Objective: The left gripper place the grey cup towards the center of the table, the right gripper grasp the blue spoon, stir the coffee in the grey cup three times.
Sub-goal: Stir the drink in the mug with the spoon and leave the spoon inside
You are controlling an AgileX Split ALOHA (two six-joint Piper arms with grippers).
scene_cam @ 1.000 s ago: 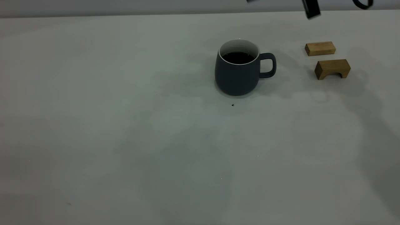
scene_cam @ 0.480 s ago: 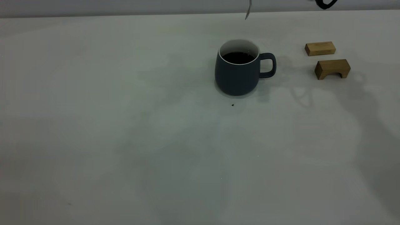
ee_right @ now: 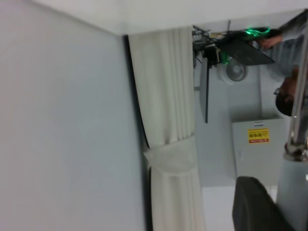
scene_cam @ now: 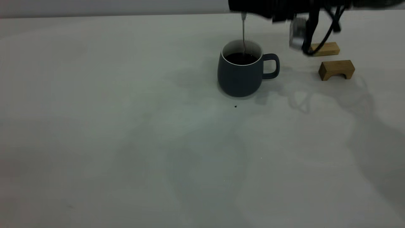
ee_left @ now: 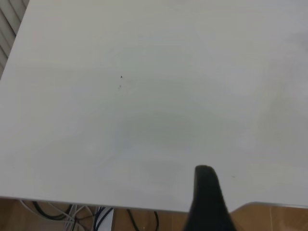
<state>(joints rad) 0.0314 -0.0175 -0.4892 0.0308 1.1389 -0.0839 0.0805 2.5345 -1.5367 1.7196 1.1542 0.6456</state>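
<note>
Half a second ago the slim metal-stemmed blue spoon (scene_cam: 243,33) hung clear above the table; now its lower end dips into the black coffee (scene_cam: 241,58) inside the rounded slate-grey cup (scene_cam: 240,74), which stands upright near the middle of the off-white table (scene_cam: 126,126). The black right gripper (scene_cam: 245,9) lies horizontal along the upper edge, clenched on the spoon's top, its fingertips partly cut off. Two small wooden blocks (scene_cam: 336,69) sit beside the handle side. The left gripper (ee_left: 208,202) shows one dark finger over the table edge; I cannot tell its state.
</note>
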